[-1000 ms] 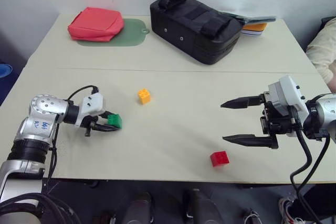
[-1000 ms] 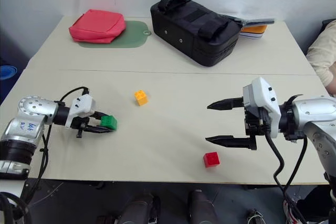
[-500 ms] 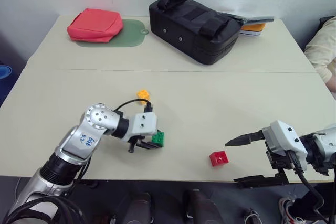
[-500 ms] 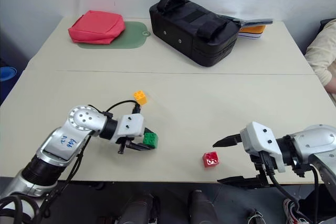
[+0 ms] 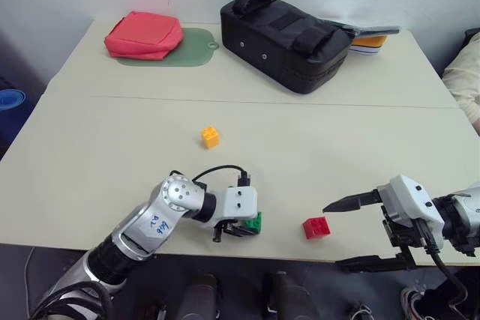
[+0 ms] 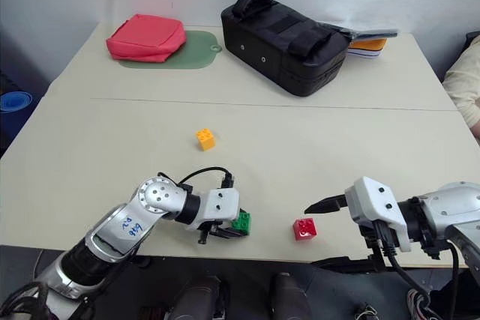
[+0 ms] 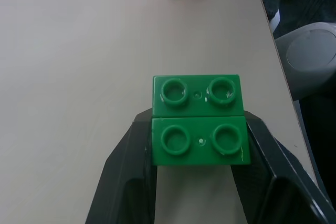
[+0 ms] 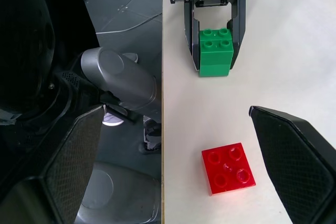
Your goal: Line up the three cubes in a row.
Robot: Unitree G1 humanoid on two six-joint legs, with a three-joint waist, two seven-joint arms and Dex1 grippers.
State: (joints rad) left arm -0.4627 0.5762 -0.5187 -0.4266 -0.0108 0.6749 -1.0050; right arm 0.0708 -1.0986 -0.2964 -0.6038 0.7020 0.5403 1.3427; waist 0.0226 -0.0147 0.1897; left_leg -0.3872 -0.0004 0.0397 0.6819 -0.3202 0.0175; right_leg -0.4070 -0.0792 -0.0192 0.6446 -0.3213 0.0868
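My left gripper (image 5: 243,229) is shut on the green cube (image 5: 255,222), holding it low over the table close to the front edge. In the left wrist view the green cube (image 7: 198,119) sits between both black fingers (image 7: 131,150), studs facing up. The red cube (image 5: 316,227) lies on the table a short way to the right of the green one, apart from it. My right gripper (image 5: 331,236) stands open just right of the red cube, one finger over the table and the other past the front edge. The orange-yellow cube (image 5: 210,136) lies alone farther back, mid-table.
A large black bag (image 5: 289,29) stands at the back centre, with flat orange and white items (image 5: 367,39) behind it. A red pouch (image 5: 145,35) rests on a green mat (image 5: 191,44) at the back left. A person's sleeve (image 5: 465,73) shows at the right edge.
My left gripper has carried the green cube to the right and toward the front edge, ending near the red cube. The right gripper sank back to the front edge, still open.
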